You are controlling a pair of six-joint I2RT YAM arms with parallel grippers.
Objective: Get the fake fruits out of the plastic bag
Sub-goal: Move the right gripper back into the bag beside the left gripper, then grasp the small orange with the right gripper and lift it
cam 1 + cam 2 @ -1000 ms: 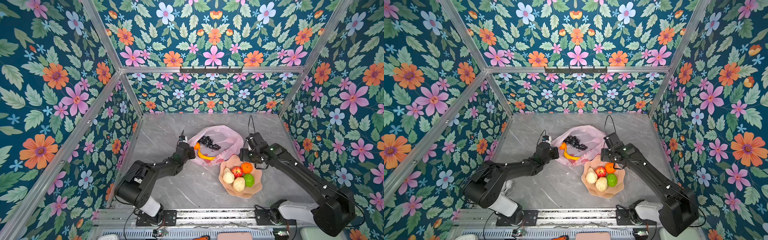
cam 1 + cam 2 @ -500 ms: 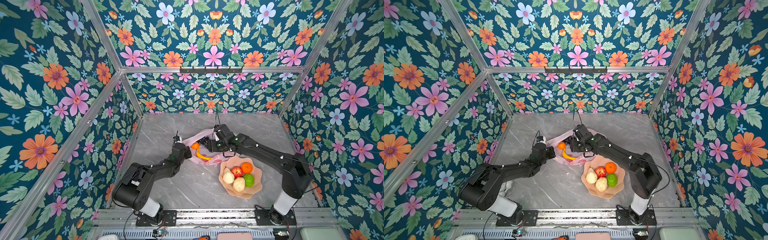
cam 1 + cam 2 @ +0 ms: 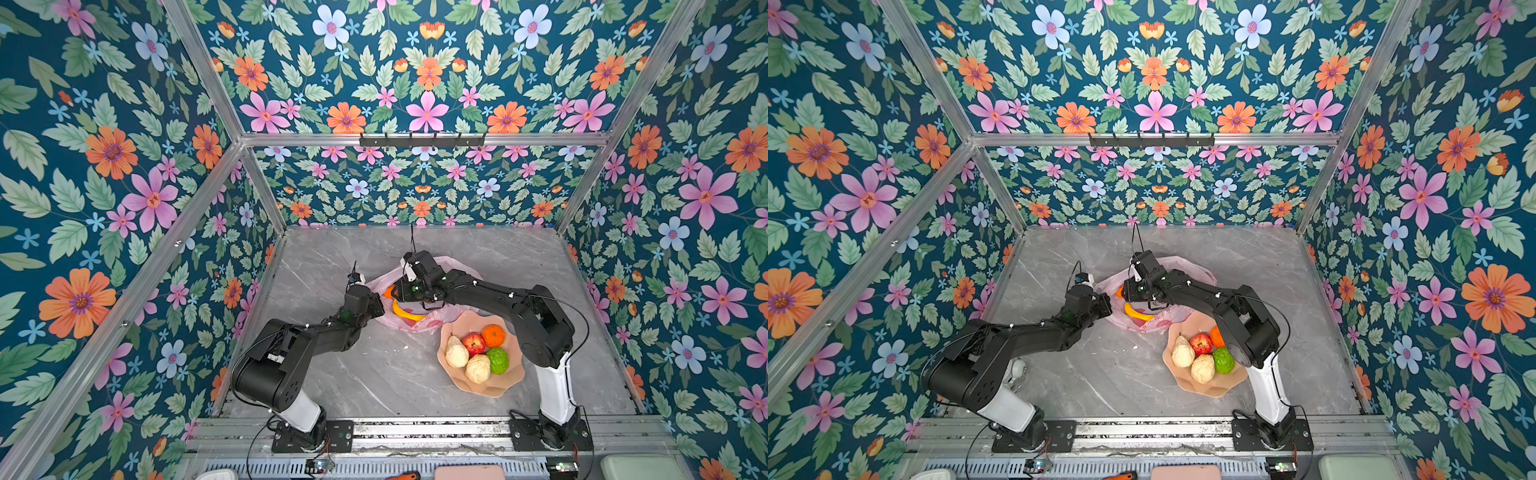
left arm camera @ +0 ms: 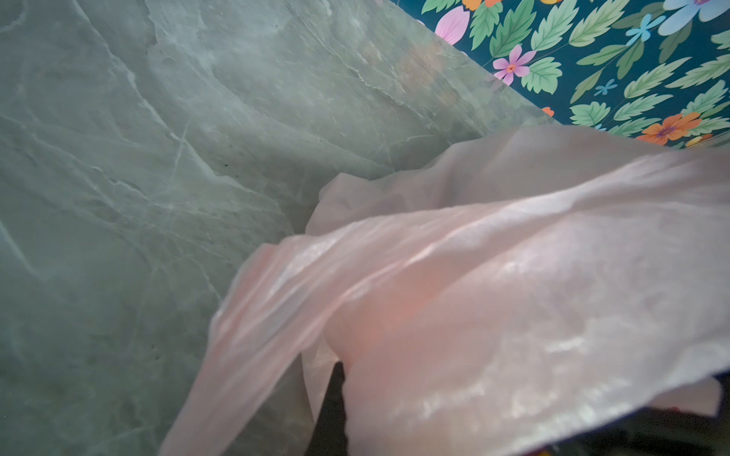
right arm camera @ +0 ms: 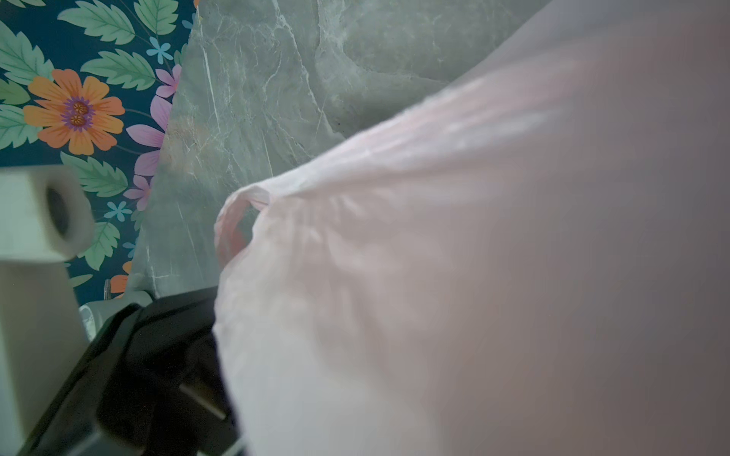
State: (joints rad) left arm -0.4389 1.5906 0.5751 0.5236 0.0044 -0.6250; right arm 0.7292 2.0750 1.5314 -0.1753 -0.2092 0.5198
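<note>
Top views: plastic bag [image 3: 432, 320] lies mid-table on the grey marble table [image 3: 374, 382], between the two arms. Left gripper [image 3: 376, 305] sits at the bag's left edge, pressed together; it looks pinched on the bag film, contact mostly hidden. Right gripper [image 3: 405, 291] reaches across over the bag mouth; its tips are hidden by its own body, so I can't tell whether they are spread or pinching. Banana [image 3: 405, 313] and an orange piece [image 3: 388, 291] are in the bag. Pink bowl [image 3: 1208, 386] just beside the bag holds apple [image 3: 1201, 343], orange [image 3: 493, 335], green fruit [image 3: 1224, 360] and two beige pieces [image 3: 1202, 368].

Left wrist: pink bag film [image 4: 493, 296] fills most of the frame, draped over the table; fingers barely visible.

Right wrist: bag film [image 5: 434, 276] right against the lens, blurred; left arm's black body [image 5: 150, 355] beside it.
</note>
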